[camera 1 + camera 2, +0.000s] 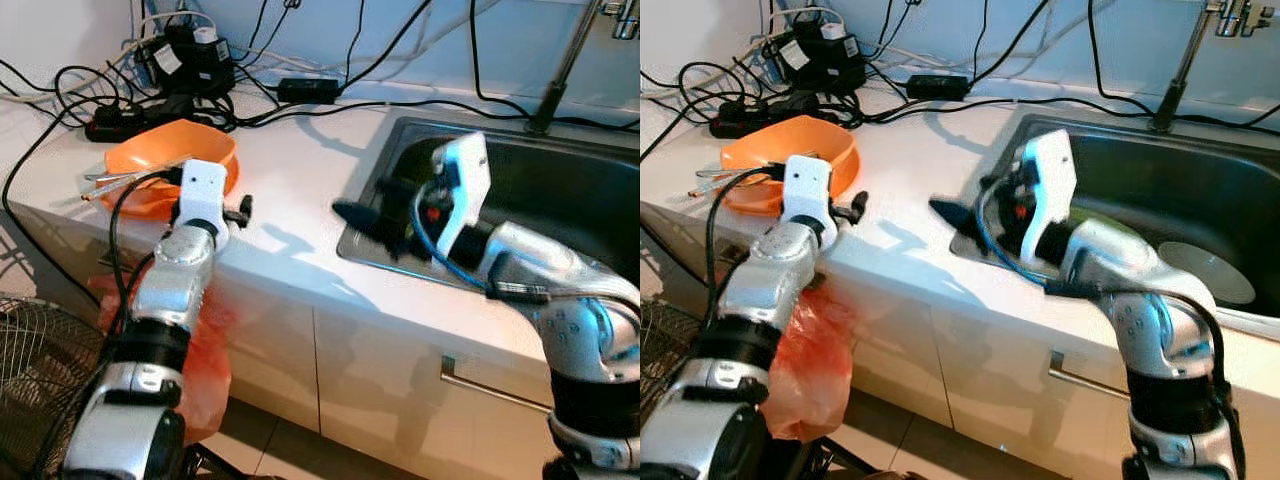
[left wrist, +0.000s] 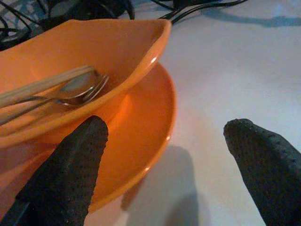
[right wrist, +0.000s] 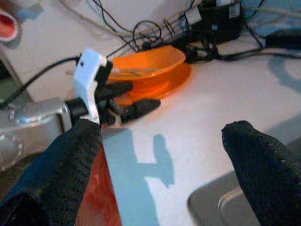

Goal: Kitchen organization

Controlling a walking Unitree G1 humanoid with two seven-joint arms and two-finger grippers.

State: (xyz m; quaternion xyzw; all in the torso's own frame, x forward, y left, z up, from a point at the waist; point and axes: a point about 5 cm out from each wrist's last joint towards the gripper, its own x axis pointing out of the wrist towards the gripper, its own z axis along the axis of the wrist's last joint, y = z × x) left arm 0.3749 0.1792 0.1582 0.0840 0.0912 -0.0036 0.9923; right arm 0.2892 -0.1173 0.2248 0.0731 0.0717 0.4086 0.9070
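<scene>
White counter (image 1: 300, 170) runs across the middle of the head views, with the steel sink (image 1: 560, 190) sunk into it at the right of the frame and a tangle of black cables (image 1: 200, 70) heaped at the upper left. As I judge it, the tidying has hardly begun — nothing is in either of my grips, and the dishes sit where they lie.

The orange bowl (image 1: 175, 150) stands on an orange plate (image 2: 150, 141) at the left of the frame, near the counter's front edge, with a fork (image 2: 80, 92) and what look like chopsticks (image 2: 42, 84) lying inside it. My left gripper (image 2: 169, 160) hovers just beside the plate, fingers spread wide and holding nothing; one finger sits over the plate's rim, the other over bare counter. My right gripper (image 3: 164, 174) is raised above the sink's near corner, likewise wide open and empty.

What is left, I reckon, is everything: picking up the bowl set and getting it wherever it belongs — possibly the sink, though I cannot be sure.

The right eye view shows a pale round plate (image 1: 1205, 270) lying in the sink basin, which my right arm hides in the left eye view. My left wrist view gives the fork and the plate under the bowl clearly, where the head views blur them. My right wrist view looks back across the counter at my left gripper beside the bowl, and catches an orange bag (image 3: 96, 188) hanging below the counter edge.
</scene>
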